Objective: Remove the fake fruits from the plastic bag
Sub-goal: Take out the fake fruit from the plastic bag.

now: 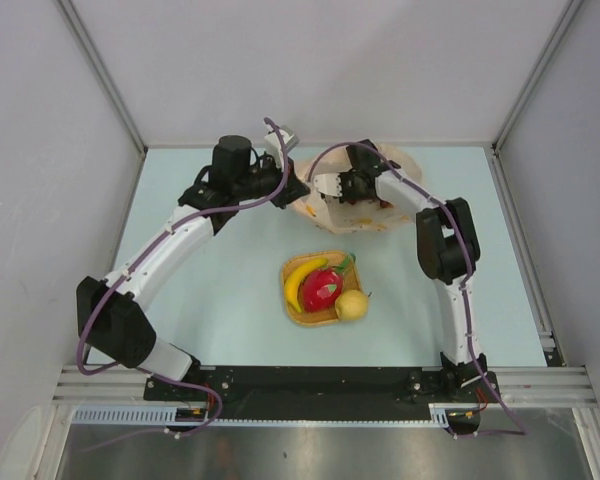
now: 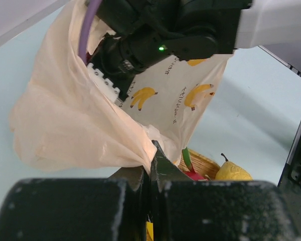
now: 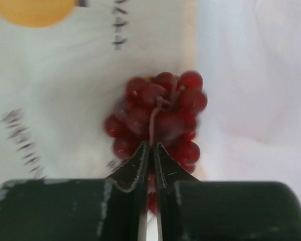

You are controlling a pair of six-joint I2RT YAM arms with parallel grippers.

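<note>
Work surface: a pale blue-green bench, smooth and matt, closed in on three sides by plain grey-white walls with metal corner posts running up at the far left and far right. Both arm bases sit on a dark plate along the near edge. A square woven tray lies near the middle of the bench and holds three items touching one another: a banana on its left, a red fruit with green tips in the middle, and a round yellow fruit at its near right corner. The bag, thin crinkled peach-coloured plastic printed with bananas and lettering, sits at the far middle of the bench, beyond the tray and apart from it, its mouth held up and open. The left claw is closed, pinching the left edge of the bag between its tips. The right arm reaches into the bag's mouth from the right. The right claw is inside the bag, drawn in to a narrow slit, its tips against the near side of the grapes, with the bunch's stem running down between them; it reads as gripping the bunch. The grapes are dark red and lie on the bag's inner lining. Whether they are lifted clear of the plastic cannot be told.
</note>
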